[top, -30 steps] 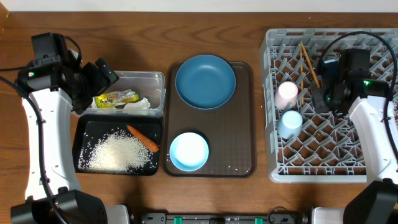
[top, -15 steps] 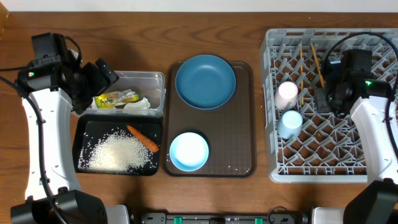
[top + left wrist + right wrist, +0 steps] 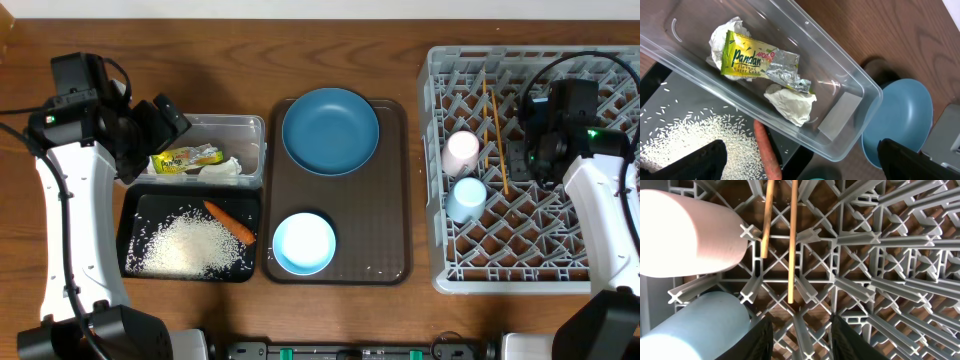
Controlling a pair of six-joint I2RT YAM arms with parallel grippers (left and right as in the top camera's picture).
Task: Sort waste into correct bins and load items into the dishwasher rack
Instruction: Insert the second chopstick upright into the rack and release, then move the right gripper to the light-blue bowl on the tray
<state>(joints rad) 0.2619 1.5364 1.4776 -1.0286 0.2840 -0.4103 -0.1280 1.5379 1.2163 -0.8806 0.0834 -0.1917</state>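
Resting loose in rack: 2 chopsticks; right hand half-open, left hand wide, both empty.

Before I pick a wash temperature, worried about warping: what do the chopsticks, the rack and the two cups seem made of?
Chopsticks: likely bare wood, matte tan. Rack: grey moulded plastic, thin lattice ribs. Pink cup and light-blue cup: smooth, softly matte, plastic or ceramic; unclear which.

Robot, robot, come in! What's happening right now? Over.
Left gripper, right gripper: jaws open, empty. Chopsticks lying loose on the rack. Plate and bowl wait on the brown tray. Nothing in the way.
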